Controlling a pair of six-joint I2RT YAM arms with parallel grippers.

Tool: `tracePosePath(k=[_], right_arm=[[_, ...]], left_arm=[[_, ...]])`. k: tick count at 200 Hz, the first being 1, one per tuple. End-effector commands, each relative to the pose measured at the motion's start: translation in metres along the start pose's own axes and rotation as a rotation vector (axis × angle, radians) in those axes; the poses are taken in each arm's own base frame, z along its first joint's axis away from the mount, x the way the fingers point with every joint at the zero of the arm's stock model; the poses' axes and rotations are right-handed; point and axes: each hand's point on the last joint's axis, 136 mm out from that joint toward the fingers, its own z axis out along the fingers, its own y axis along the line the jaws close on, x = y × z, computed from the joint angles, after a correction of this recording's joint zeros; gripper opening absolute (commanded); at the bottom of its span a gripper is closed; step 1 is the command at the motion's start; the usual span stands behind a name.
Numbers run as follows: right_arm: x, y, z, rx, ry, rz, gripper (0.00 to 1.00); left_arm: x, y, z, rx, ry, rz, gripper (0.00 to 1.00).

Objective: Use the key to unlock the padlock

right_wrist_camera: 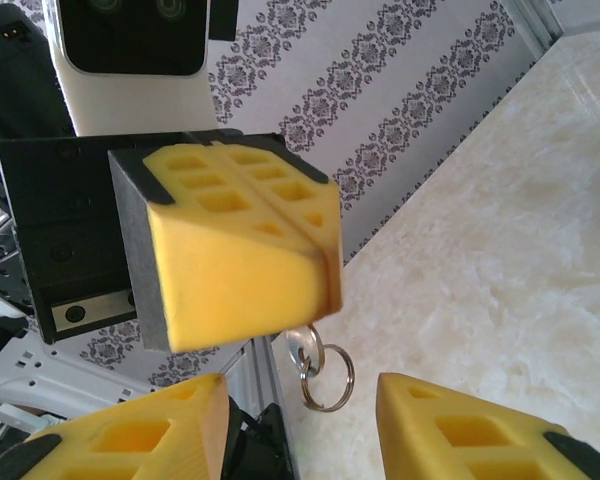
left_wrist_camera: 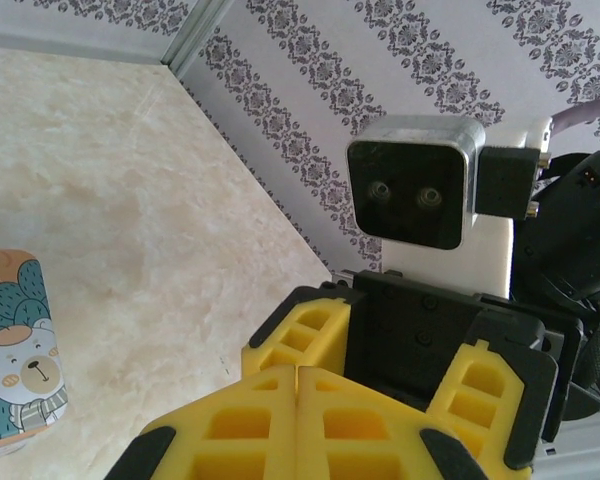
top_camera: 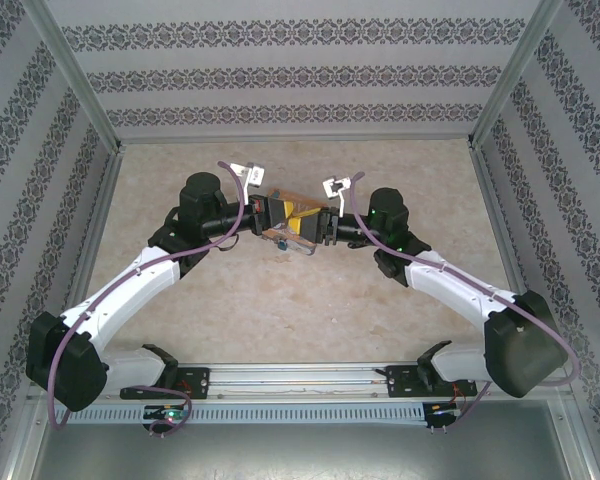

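Since the left hand (right_wrist_camera: 325,258) clenches the key (right_wrist_camera: 300,350), ring (right_wrist_camera: 328,379) dangling at six o'clock, the released right hand (right_wrist_camera: 305,425) can regrasp.

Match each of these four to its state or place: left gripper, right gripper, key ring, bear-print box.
Things:
1. left gripper
2. right gripper
3. key ring
4. bear-print box

States or places:
A. lying on the table
B. fingers apart, holding nothing
C. dangling beneath the closed yellow pads
D. shut, pinching the key

Pairs: 1-D, 2-B, 3-C, 4-A
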Motion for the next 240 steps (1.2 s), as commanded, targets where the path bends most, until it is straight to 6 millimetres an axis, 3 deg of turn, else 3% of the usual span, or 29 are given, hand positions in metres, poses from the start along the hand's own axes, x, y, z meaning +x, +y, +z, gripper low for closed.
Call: tracePosePath(k=[1,48,100,126,173,183,194,213,240], right_arm=[[-0.013,0.017,0.006,-0.057,-0.023,-0.053,0.40],[-0.016,0.015,0.011,-0.072,-0.017,-0.038,0.25],[-0.015,0.012,0.007,-0.062,-0.026,-0.031,0.00],[-0.017,0.007,0.000,-0.032,-0.049,-0.034,0.00],[-0.010,-0.008,-0.007,0.060,-0.026,-0.054,0.00],[-0.006,-0.014,-0.008,0.090,-0.015,-0.059,0.00],[-0.002,-0.023,-0.010,0.134,0.006,-0.065,0.00],[0.006,-0.038,-0.012,0.216,0.061,-0.084,0.00],[0.011,-0.062,-0.017,0.322,0.112,-0.086,0.00]], left_arm=[[-0.010,-0.010,-0.004,0.041,-0.038,0.025,0.00],[-0.010,-0.010,-0.003,0.044,-0.042,0.019,0.00],[-0.011,-0.005,-0.003,0.031,-0.059,0.011,0.00],[-0.013,-0.003,-0.004,0.016,-0.076,0.008,0.00],[-0.024,0.007,-0.017,-0.043,-0.150,0.000,0.23],[-0.027,0.013,-0.023,-0.071,-0.176,-0.005,0.34],[-0.029,0.024,-0.032,-0.122,-0.210,-0.014,0.44],[-0.028,0.045,-0.049,-0.234,-0.263,-0.022,0.52],[-0.010,0.079,-0.071,-0.412,-0.274,-0.005,0.62]])
